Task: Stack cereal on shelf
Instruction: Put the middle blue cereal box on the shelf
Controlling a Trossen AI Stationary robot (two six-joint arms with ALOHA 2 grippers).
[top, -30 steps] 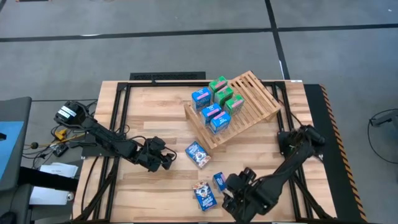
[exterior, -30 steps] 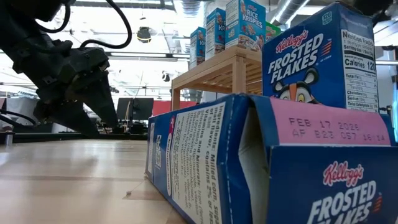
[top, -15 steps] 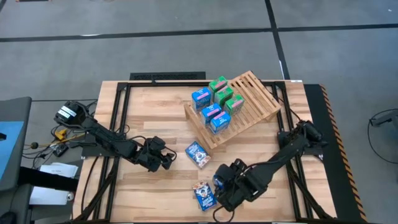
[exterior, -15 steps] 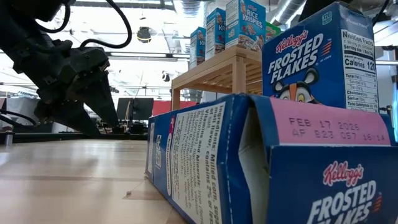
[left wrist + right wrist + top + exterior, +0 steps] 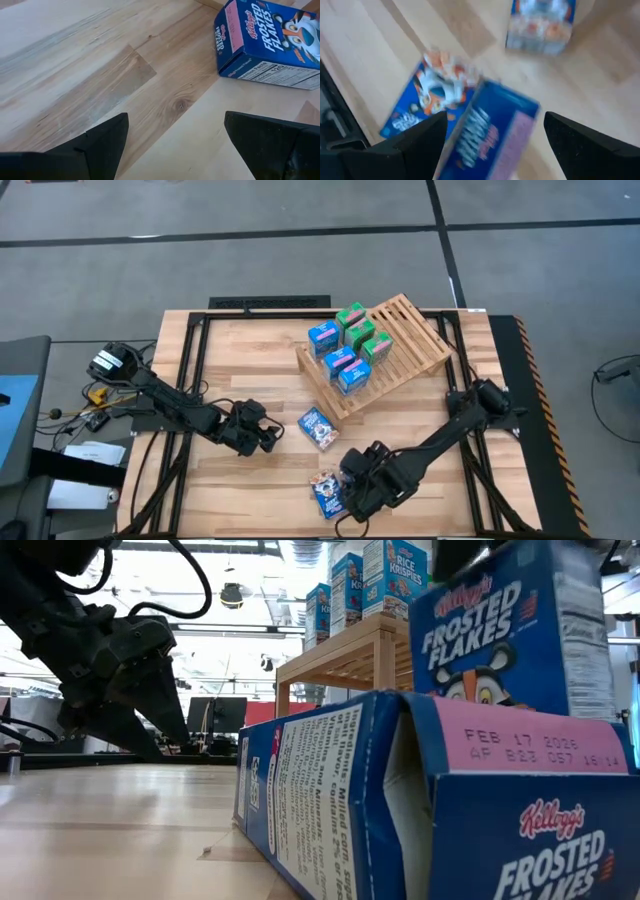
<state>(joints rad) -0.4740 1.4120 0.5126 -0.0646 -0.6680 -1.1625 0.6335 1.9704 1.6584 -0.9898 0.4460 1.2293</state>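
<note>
Over the last second the right tool [image 5: 358, 483] has shifted slightly and now hangs over the upright Frosted Flakes box [image 5: 515, 635], which tips in the low view. Its fingers spread wide and hold nothing yet. Another box [image 5: 327, 492] lies flat just beside it, a third [image 5: 319, 427] beyond, and six stand on the shelf [image 5: 410, 340]. A pickup looks imminent. The left tool [image 5: 266, 436] waits, also wide.

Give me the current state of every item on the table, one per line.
Shelf: tilted, holding six cereal boxes.
Boxes on shelf: three blue, three green, upright.
Frosted Flakes box mid-table: lying flat, untouched.
Flat box at front edge: lying flat.
Upright Frosted Flakes box: tilted, under the right gripper.
Left gripper: open, empty.
Right gripper: open, over the upright box.
</note>
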